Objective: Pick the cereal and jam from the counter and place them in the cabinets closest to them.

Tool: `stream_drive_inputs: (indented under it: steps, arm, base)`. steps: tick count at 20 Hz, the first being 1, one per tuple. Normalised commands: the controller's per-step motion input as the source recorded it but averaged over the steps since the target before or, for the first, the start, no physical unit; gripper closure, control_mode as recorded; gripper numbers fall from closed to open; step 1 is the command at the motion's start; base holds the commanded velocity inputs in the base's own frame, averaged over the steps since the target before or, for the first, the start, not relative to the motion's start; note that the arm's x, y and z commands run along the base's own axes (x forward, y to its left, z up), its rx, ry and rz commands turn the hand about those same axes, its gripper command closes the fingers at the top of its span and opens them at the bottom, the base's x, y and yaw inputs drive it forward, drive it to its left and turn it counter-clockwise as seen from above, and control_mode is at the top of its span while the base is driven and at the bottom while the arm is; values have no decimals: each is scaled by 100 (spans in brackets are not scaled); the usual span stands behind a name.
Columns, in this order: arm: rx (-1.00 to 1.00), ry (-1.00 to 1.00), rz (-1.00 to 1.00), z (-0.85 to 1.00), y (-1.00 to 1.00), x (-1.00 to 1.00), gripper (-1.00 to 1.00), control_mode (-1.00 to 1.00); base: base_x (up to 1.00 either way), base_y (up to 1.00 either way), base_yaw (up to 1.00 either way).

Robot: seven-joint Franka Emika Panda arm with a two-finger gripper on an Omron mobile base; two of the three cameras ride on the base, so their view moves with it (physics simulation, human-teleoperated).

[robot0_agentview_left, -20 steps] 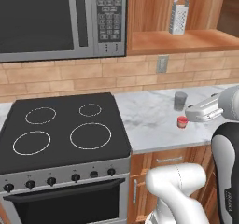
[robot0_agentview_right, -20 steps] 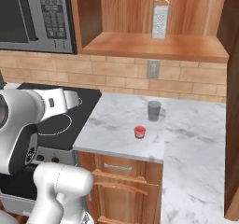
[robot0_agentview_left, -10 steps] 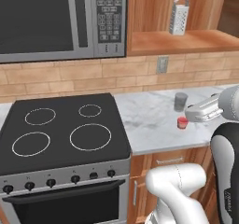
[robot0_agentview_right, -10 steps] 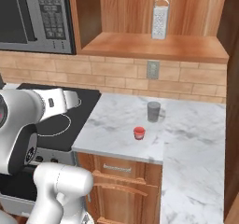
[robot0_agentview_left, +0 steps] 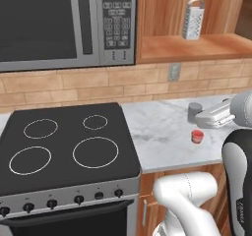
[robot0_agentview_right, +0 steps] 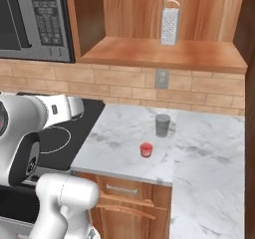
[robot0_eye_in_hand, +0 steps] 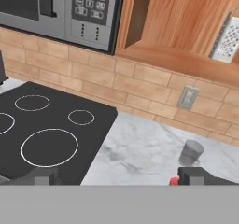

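Observation:
The jam (robot0_agentview_left: pixel 197 136) (robot0_agentview_right: pixel 146 149) is a tiny red jar standing on the marbled counter (robot0_agentview_left: pixel 157 132) (robot0_agentview_right: pixel 119 138), just in front of a grey cup (robot0_agentview_left: pixel 194 111) (robot0_agentview_right: pixel 162 125). My gripper (robot0_eye_in_hand: pixel 119 177) is open, its fingertips (robot0_eye_in_hand: pixel 195 175) far apart with nothing between them. It hangs above and short of the counter and faces the brick wall. A red sliver of the jam (robot0_eye_in_hand: pixel 173 181) peeks beside the right fingertip. The open wood cabinet (robot0_agentview_left: pixel 197 48) (robot0_agentview_right: pixel 159 54) is on the wall above the jar. The cereal is out of view.
A metal grater (robot0_agentview_left: pixel 193 18) (robot0_agentview_right: pixel 169 22) (robot0_eye_in_hand: pixel 228 38) stands on the cabinet shelf. A black stovetop (robot0_agentview_left: pixel 64 146) (robot0_eye_in_hand: pixel 46 134) borders the counter on the left, with a microwave (robot0_agentview_left: pixel 64 23) above it. A wall outlet (robot0_agentview_right: pixel 161 78) sits behind the cup (robot0_eye_in_hand: pixel 190 153).

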Motion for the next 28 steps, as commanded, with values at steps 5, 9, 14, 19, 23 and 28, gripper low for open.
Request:
stream_drive_inputs:
  steps: [5,9,14,19,23,28]
  arm:
    - [0,0,0,0,0,0,-100,100]
    - [0,0,0,0,0,0,-100,-100]
    - [0,0,0,0,0,1,-100,-100]
    - [0,11,0,-1,-9,6,-100,-100]
    - [0,14,0,-3,-19,5,-100,-100]
    - [0,11,0,-8,-42,0,-100,-100]
  base:
    - [36,-20,1]
    - [9,-6,2]
    - [0,0,0]
    - [0,0,0]
    - [0,0,0]
    - [0,0,0]
